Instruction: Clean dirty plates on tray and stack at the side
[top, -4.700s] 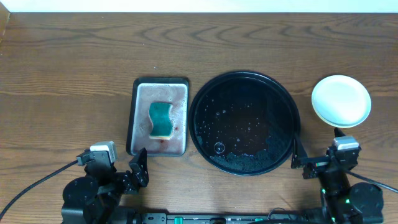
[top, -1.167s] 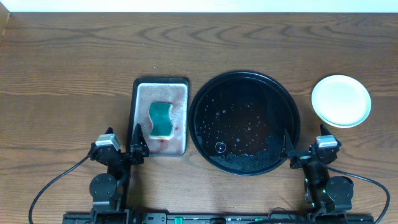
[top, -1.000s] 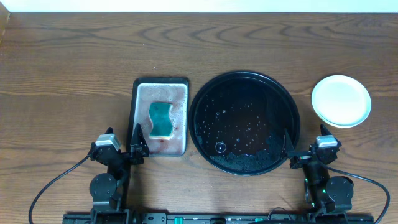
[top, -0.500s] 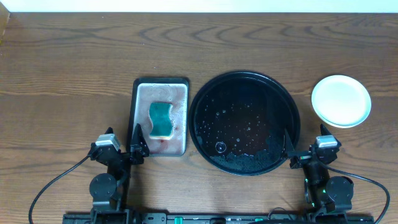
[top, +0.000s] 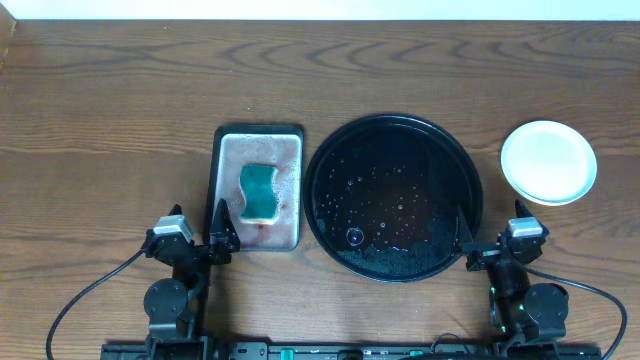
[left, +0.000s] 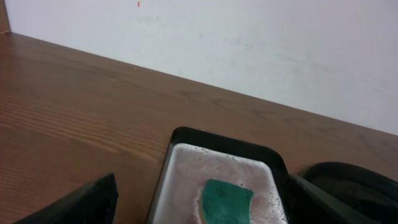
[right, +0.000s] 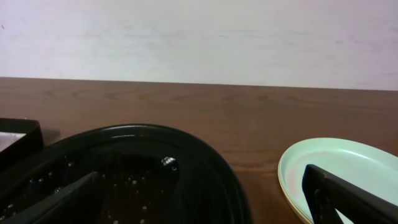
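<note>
The plates (top: 549, 162) sit in a neat stack on the bare wood ahead of the right pincer (top: 492, 238) and off to its right, well apart from its fingers (right: 348, 200). In the right wrist view the top plate is pale mint and clean, and a thin yellowish edge shows just under its rim; how many lie in the stack cannot be told. The tray (top: 393, 119), round, black and glossy, lies ahead of the same pincer and to its left, with its near rim close to the left fingertip. Its floor is wet, dotted with droplets, with a patch of foam along the near side. The right pincer stands wide open and holds nothing, raised above the table at its near edge. The left pincer (top: 192, 240) is likewise spread wide and empty, also at the near edge. Directly ahead of it lies a rectangular silver tray (top: 258, 129) with a dark rim, just beside the black tray and to that tray's left. On its sudsy floor rests a green sponge (top: 259, 192). Beyond the table's far edge, a plain pale wall (left: 249, 43) fills the wrist views.
</note>
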